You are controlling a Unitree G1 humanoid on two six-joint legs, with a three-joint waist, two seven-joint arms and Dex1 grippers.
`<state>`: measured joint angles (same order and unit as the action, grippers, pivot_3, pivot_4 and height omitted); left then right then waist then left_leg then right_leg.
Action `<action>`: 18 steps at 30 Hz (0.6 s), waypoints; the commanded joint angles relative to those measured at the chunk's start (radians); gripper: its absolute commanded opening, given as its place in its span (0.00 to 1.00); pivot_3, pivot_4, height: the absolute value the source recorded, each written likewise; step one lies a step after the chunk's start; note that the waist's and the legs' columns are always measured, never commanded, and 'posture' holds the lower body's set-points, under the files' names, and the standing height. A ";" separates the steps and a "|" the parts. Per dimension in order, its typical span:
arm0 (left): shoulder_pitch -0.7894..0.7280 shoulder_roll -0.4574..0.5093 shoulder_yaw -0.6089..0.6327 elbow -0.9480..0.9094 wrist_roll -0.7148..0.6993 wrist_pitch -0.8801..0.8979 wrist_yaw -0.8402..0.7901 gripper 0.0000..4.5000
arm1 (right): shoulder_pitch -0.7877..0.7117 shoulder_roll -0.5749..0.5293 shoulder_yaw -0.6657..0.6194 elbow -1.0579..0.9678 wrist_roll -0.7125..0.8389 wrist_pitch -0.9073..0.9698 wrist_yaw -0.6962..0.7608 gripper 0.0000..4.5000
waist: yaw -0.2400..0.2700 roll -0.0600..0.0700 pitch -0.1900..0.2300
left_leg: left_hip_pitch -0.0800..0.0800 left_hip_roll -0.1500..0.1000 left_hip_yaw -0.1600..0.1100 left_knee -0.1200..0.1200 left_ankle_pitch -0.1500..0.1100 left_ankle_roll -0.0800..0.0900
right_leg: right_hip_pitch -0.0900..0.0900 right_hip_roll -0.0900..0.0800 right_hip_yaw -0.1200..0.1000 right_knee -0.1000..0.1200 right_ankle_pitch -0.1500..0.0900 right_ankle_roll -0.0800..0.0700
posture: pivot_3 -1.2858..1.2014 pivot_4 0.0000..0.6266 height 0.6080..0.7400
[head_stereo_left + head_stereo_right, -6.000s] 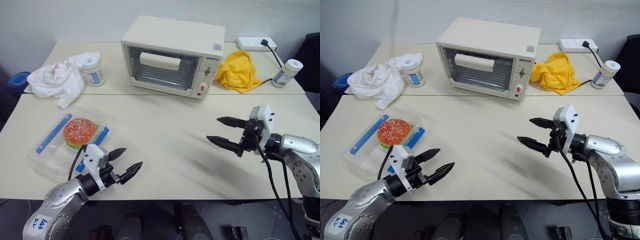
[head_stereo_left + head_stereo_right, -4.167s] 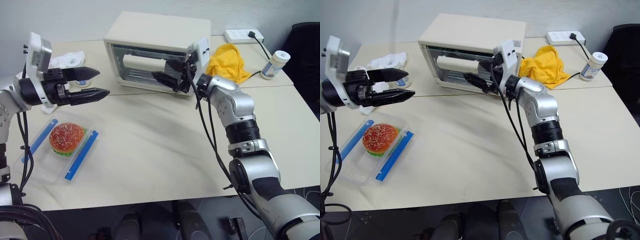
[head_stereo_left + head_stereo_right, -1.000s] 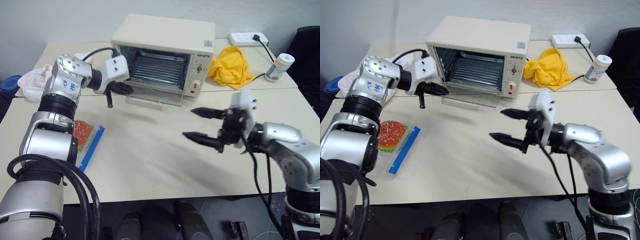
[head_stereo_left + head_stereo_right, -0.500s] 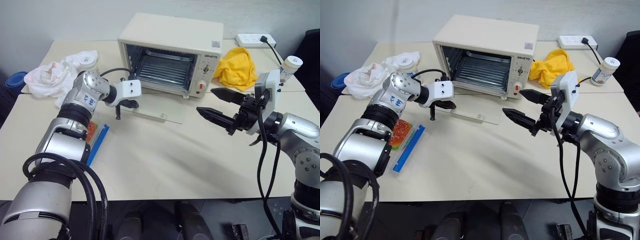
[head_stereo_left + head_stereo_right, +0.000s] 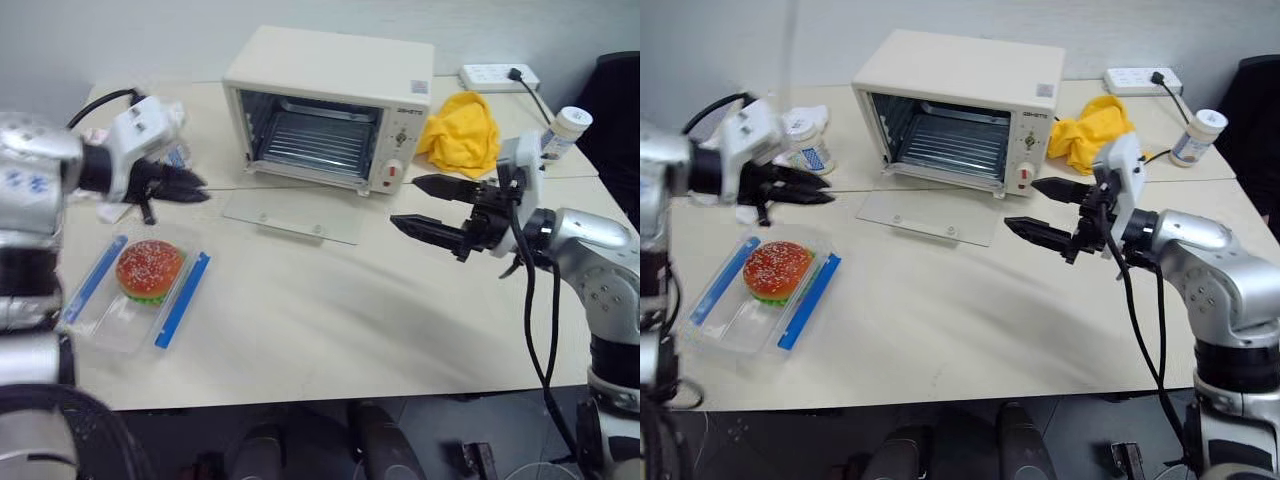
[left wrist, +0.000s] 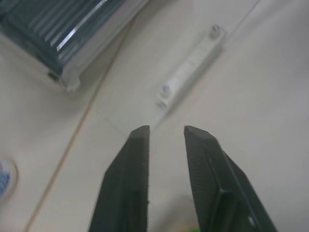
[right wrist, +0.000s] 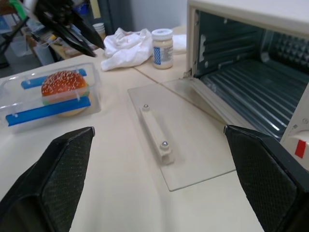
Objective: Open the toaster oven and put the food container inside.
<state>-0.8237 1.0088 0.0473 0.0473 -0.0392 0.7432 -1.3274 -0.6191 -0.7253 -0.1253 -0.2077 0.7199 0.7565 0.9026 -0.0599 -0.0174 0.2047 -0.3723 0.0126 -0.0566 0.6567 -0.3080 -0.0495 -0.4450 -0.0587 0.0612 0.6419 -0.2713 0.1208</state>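
Toaster oven (image 5: pixel 330 105) door flat open, left hand (image 5: pixel 185 185) above food container (image 5: pixel 130 295), fingers slightly apart, empty, right hand (image 5: pixel 430 205) wide open, level.

Cream toaster oven (image 5: pixel 330 105) open, door flat; burger-filled food container (image 5: pixel 130 295) front-left.

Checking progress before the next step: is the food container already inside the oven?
No, the container with the burger sits on the table in front of the left hand, while the oven stands open and holds only its rack.
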 commanded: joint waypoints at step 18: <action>1.083 -0.513 1.359 -0.964 -0.451 0.871 0.198 1.00 | -0.214 0.070 0.140 0.288 -0.102 -0.172 0.352 1.00 | 0.003 -0.005 -0.002 | 0.002 0.003 0.001 0.001 -0.003 -0.004 | 0.000 -0.001 -0.001 -0.005 -0.001 -0.003 | 0.52 0.24 1.00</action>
<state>0.2314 0.5026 1.3383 -0.8619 -0.4688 1.6211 -1.1637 -0.8086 -0.6608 0.0329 0.0894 0.6122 0.6055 1.2392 -0.0569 -0.0225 0.2031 -0.3698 0.0155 -0.0552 0.6585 -0.3109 -0.0542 -0.4445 -0.0589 0.0598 0.6366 -0.2727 0.1174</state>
